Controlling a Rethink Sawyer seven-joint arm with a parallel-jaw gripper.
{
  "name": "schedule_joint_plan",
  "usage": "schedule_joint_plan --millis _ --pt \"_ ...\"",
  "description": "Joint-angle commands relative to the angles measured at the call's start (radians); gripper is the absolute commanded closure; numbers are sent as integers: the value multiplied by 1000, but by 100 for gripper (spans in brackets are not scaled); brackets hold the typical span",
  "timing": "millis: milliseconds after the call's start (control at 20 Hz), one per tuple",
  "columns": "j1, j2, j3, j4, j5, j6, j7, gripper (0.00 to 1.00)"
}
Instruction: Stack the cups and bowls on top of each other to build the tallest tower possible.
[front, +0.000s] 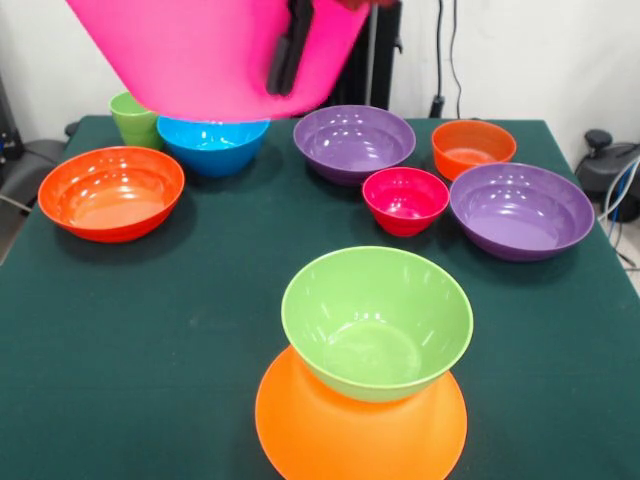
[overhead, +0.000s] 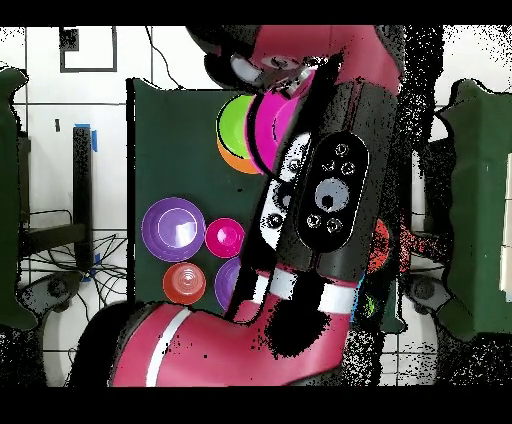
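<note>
My gripper (front: 287, 62) is shut on the wall of the large pink bowl (front: 200, 60) and holds it tilted, high above the table's near side. In the overhead view the pink bowl (overhead: 272, 120) hangs right beside the tower. The tower is an upright green bowl (front: 377, 320) on an upturned orange bowl (front: 360, 430) at the near edge. The light-green cup (front: 132, 118) stands at the far left behind the blue bowl (front: 213, 145). Two purple bowls (front: 354, 143) (front: 521, 210), a small magenta-red bowl (front: 405, 200) and two red-orange bowls (front: 112, 192) (front: 473, 148) sit upright on the table.
The dark green table (front: 200, 330) has open cloth between the tower and the far row of bowls. In the overhead view my arm (overhead: 320, 200) covers the table's middle and right side. Cables and a stand (front: 440, 60) are behind the table.
</note>
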Motion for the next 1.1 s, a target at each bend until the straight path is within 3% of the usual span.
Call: schedule_joint_plan --millis 50,300,500,750,1100 --pt "0 182 -14 -251 72 190 270 100" --pt "-22 268 -147 -362 209 230 330 100" --pt "-43 309 -303 -403 351 250 356 100" --pt "-70 338 -506 -419 549 250 353 100" --pt "-80 364 -733 -406 776 207 373 100"
